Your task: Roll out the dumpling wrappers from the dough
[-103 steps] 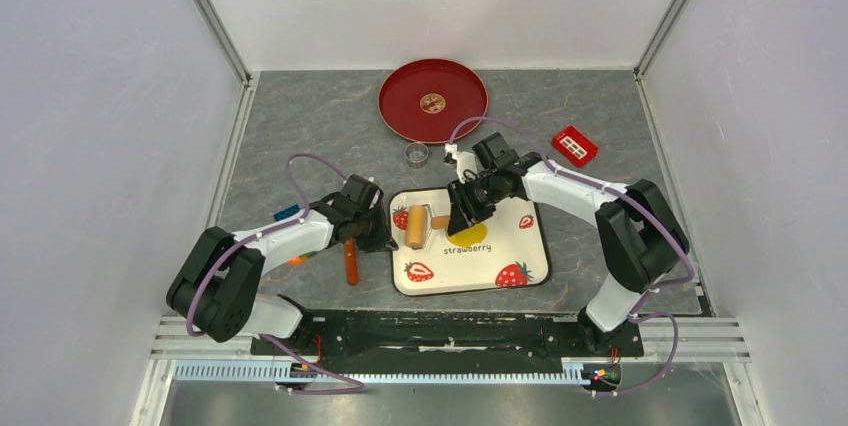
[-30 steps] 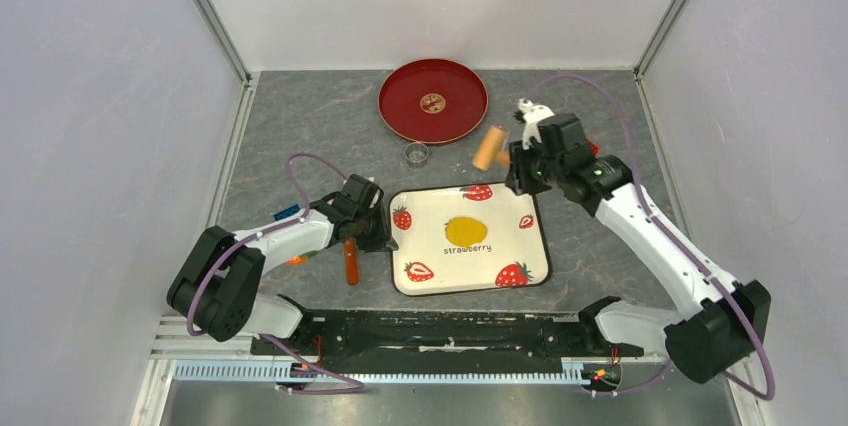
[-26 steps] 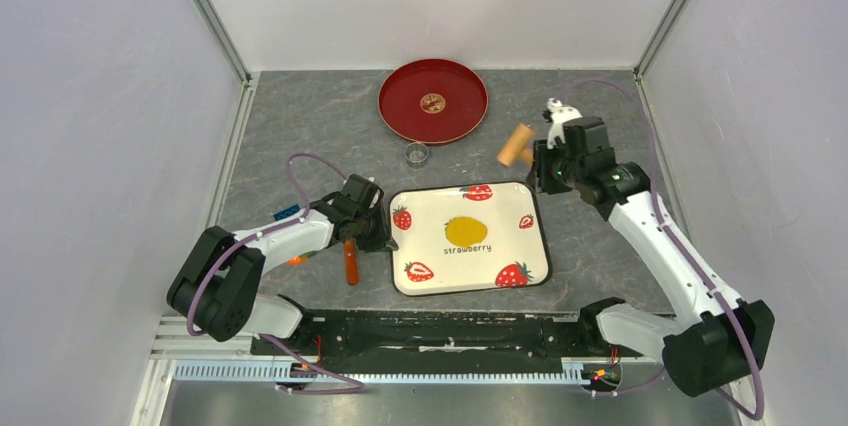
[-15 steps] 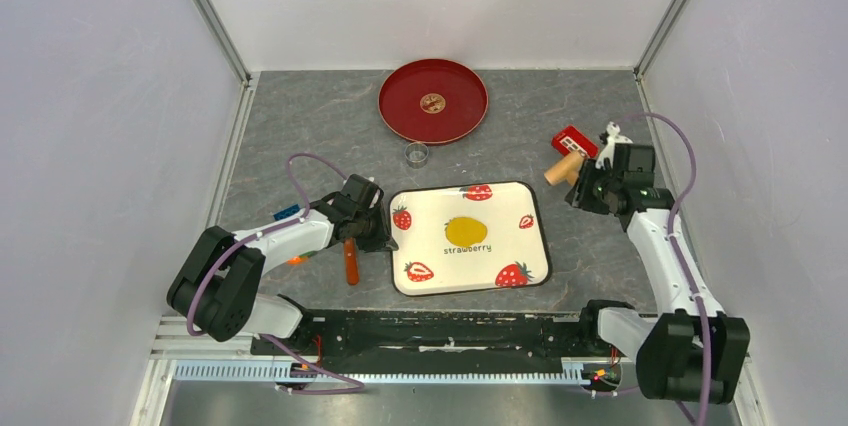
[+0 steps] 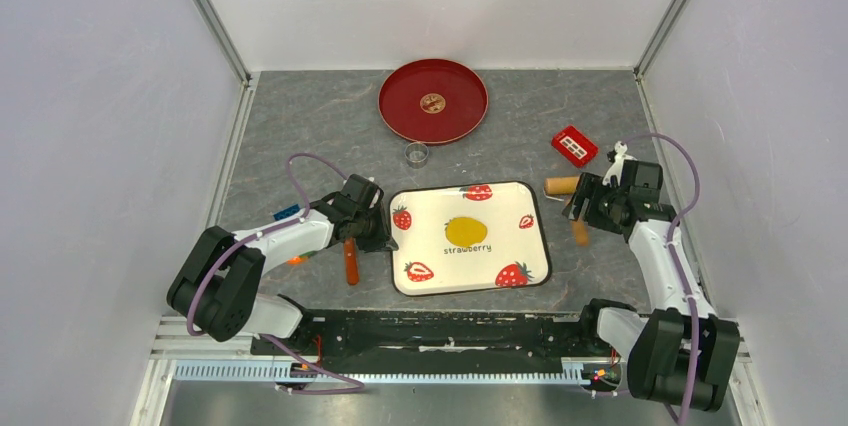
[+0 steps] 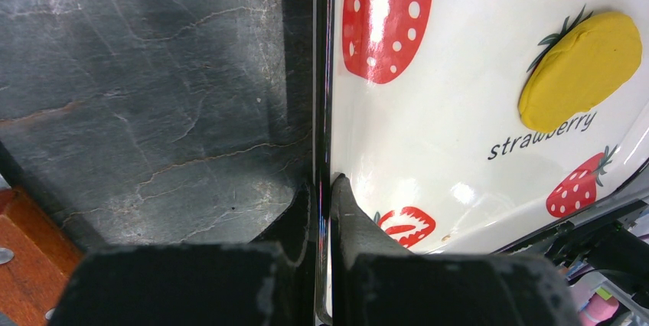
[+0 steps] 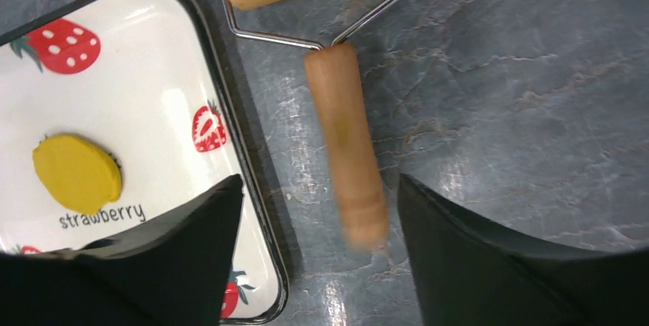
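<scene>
Dough (image 5: 466,231) is kept on the tray (image 5: 505,241) clamped by the left gripper (image 5: 383,234) — the loose three-o'clock roller (image 7: 342,123) could be bumped rolling by the wide right gripper (image 7: 317,184).

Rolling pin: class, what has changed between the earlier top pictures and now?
The right gripper carried the rolling pin from the tray rightwards to the table and let it go. The left gripper stayed shut on the tray's rim; dough and red plate unmoved.
</scene>
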{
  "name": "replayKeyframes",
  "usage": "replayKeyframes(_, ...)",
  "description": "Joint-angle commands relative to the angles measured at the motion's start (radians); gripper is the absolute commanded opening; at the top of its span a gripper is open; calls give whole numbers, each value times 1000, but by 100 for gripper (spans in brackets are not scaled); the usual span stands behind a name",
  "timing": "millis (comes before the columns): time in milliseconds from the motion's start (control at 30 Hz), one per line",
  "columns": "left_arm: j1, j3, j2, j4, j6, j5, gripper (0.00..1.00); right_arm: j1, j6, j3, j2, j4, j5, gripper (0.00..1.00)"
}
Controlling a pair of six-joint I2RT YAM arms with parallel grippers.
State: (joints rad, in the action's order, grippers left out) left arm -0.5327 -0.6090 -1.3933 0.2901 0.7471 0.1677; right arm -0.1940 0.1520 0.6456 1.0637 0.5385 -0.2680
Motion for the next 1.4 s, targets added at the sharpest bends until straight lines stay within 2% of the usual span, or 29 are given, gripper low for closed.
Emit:
replayKeyframes(0, 0, 23, -39, 79, -21, -134, 2, -4, -19, 40, -56, 16, 135, 79)
replayKeyframes(100, 0, 20, -40, 83, -23, -134, 2, -4, -22, 50, -87, 28, 187, 89)
replayKeyframes(167, 0, 14, -41, 88, -28, -133, 2, -4, -26, 52, -105, 31, 189, 92)
replayKeyframes(233, 0, 5, -38, 90, -38, -127, 6, -4, -31, 52, -116, 36, 171, 95)
replayKeyframes(300, 0, -11, -27, 96, -53, -127, 18, -4, -37, 53, -120, 44, 147, 98)
replayKeyframes(367, -2, -45, -5, 124, -72, -157, 39, -4, -44, 47, -127, 51, 125, 98)
replayKeyframes(467, -3, -125, 30, 196, -108, -242, 56, -4, -51, 28, -139, 52, 83, 98)
replayKeyframes(533, -1, -179, 41, 215, -130, -274, 60, -3, -53, 9, -147, 51, 58, 98)
replayKeyframes(667, 4, -297, -11, 211, -158, -254, 62, -2, -55, -28, -157, 43, 8, 98)
replayKeyframes(867, 30, -523, -221, 204, -159, -183, 60, 12, -66, -66, -144, 39, -41, 98)
replayKeyframes(1067, 65, -724, -406, 204, -143, -176, 57, 23, -64, -100, -133, 19, -73, 98)
replayKeyframes(1367, 144, -854, -579, 129, -92, -93, 52, 58, -71, -90, -90, 12, -109, 98)
